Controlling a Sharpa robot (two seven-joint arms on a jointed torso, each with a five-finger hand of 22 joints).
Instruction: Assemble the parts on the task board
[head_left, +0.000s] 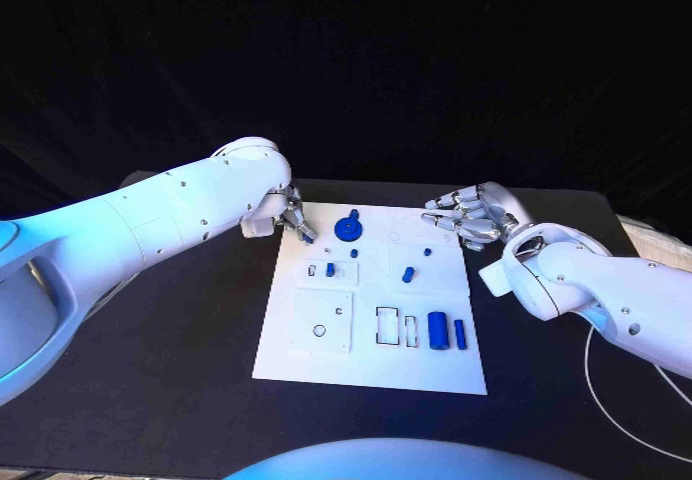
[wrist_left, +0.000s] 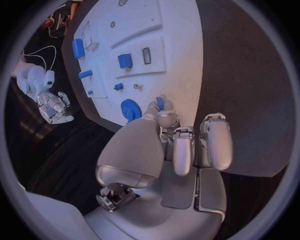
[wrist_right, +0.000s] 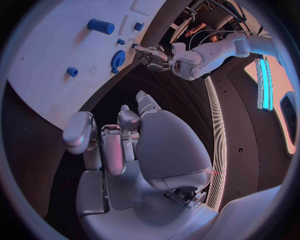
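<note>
While the left hand pinches a small blue part at the task board's 11 o'clock corner — beside the toothed blue gear — the right hand hovers at 1 o'clock, fingers curled on nothing.

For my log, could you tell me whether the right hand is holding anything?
No: the right hand holds nothing, its fingers curled in, empty.

White screw-dotted arms, silver jointed robot hand

No legible text or labels
</note>
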